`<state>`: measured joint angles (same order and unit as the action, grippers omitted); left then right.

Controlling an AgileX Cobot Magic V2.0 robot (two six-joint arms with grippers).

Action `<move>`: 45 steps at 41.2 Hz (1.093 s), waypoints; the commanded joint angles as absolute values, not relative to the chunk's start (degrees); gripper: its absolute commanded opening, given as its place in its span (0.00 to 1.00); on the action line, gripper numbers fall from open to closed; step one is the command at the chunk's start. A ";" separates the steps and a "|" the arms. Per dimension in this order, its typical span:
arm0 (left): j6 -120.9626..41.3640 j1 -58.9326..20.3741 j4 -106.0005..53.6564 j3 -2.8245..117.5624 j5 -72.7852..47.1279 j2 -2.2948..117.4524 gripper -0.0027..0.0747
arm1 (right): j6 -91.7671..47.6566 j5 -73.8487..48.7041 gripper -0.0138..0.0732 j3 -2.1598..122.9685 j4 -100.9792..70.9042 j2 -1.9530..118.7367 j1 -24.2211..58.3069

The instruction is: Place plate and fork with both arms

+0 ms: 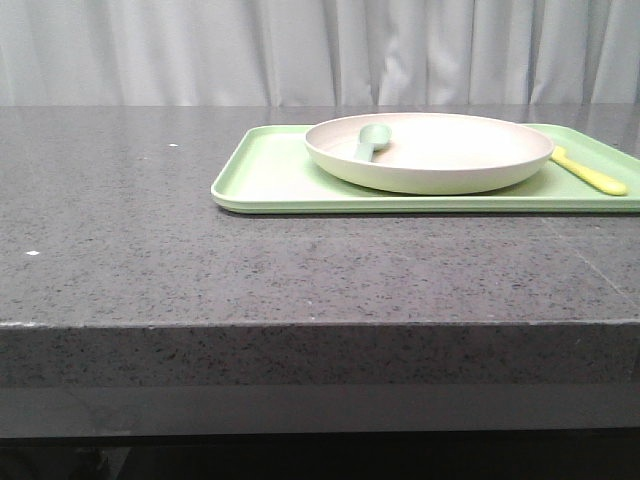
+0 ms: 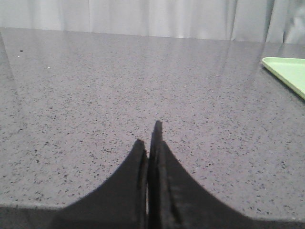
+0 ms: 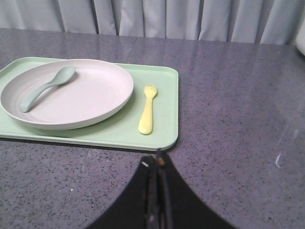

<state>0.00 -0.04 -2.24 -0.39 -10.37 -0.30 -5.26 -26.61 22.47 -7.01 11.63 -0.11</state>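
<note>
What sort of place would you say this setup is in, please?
Probably a staged test bench rather than a real kitchen: a speckled grey stone counter backed by a plain pale curtain, with only a green tray holding a plate, spoon and fork.

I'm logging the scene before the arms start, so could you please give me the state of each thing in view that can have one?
plate: upright on the tray, holding the spoon.
spoon: lying in the plate, bowl on its rim.
fork: flat on the tray beside the plate, not gripped.
tray: flat on the table.
left tool: shut, empty, over bare table.
right tool: shut, empty, near the tray's edge.
</note>
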 commanded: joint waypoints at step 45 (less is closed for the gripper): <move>0.40 0.04 -2.80 -0.48 -5.22 -1.59 0.01 | -5.72 -13.66 0.08 16.28 -6.31 10.19 1.73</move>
<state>0.00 -0.04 -2.28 -0.39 -10.37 -0.30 -5.26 -21.59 18.03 -6.87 10.63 0.74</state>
